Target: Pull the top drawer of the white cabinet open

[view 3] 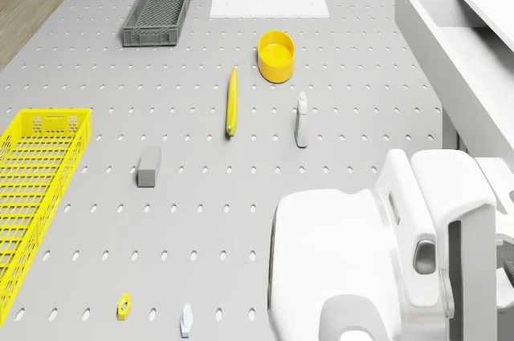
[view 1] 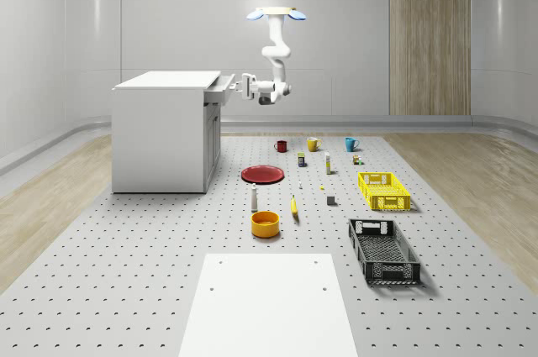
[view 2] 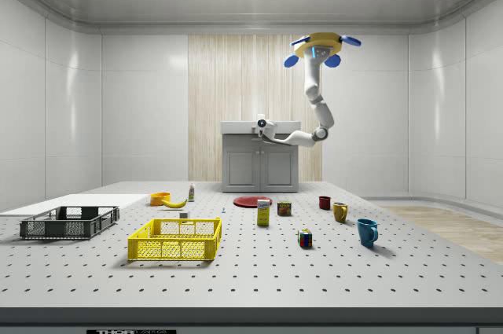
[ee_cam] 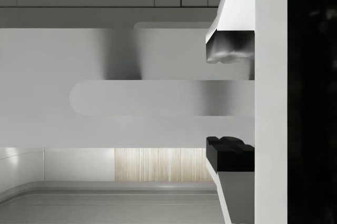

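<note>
White fingers [ee_cam: 230,49] straddle the smooth rounded drawer handle [ee_cam: 158,98].

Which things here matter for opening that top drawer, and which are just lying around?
Job: white cabinet; its top drawer, partly out; the tool at the drawer front, drone hovering beside the cabinet.

Lying about: red plate, yellow bowl, banana, yellow crate, black crate, three mugs.
</note>
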